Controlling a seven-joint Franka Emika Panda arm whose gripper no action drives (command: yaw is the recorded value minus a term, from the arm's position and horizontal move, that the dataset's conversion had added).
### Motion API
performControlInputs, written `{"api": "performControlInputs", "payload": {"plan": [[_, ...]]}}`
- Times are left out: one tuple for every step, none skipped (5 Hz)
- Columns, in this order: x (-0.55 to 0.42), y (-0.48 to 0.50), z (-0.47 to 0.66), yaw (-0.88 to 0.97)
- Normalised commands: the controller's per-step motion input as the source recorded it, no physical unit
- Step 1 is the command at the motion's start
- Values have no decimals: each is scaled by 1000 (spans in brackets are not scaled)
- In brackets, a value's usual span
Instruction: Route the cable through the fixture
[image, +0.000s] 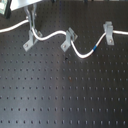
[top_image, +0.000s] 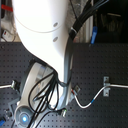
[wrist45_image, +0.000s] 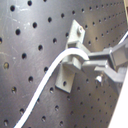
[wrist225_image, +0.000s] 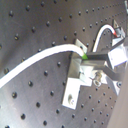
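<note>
I see the long thin white cable (image: 82, 52) draped across the dark perforated metal table (image: 65, 95), running past three small grey metal clip fixtures: one on the first exterior view's left (image: 30, 41), one in the middle (image: 68, 39), one on the first exterior view's right (image: 108, 33). A short blue band (image: 94, 48) sits on the sag between the middle and right clips.

In both wrist views my dark gripper (wrist45_image: 100, 62) is right at a clip (wrist45_image: 70, 60), its fingers (wrist225_image: 107, 57) closed on the cable where it meets the bracket. The cable's long axis runs away from the jaws across the plate, so I judge the next move must carry it sideways into the clip's slot.
</note>
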Motion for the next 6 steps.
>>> {"api": "performControlInputs", "payload": {"plan": [[-313,-182,-16,77],[-324,-150,-36,100],[-293,-110,-7,126],[-273,35,7,134],[-270,37,8,146],[-231,94,6,103]]}}
